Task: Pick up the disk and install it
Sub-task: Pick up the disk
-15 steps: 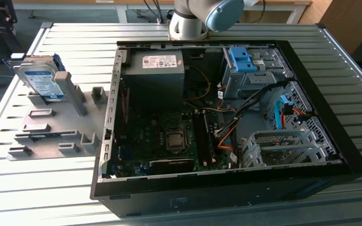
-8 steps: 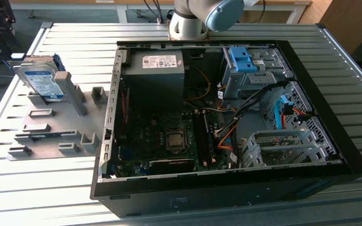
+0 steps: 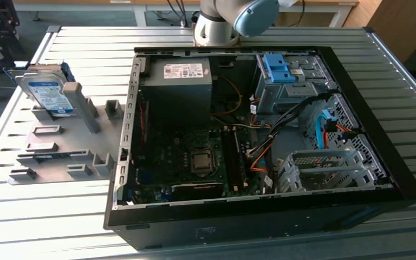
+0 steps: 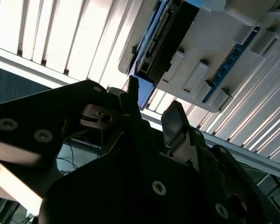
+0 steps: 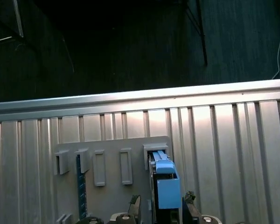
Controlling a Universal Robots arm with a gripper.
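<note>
While disk (image 3: pixel 47 93) stands in rack (image 3: pixel 67 142), end effector (image 5: pixel 162 198) clear abv, fingers (image 5: pixel 136 205) apart.

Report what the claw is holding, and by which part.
Nothing. The claw is open and empty; the disk stands apart in the grey rack.

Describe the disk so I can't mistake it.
At the exterior view's left, beside the open black computer case, lies a grey slotted rack. The flat silver-metal disk stands upright at its far end. Unlike the plain grey posts beside it, it bears a white-and-blue label and blue plastic edging.
</note>
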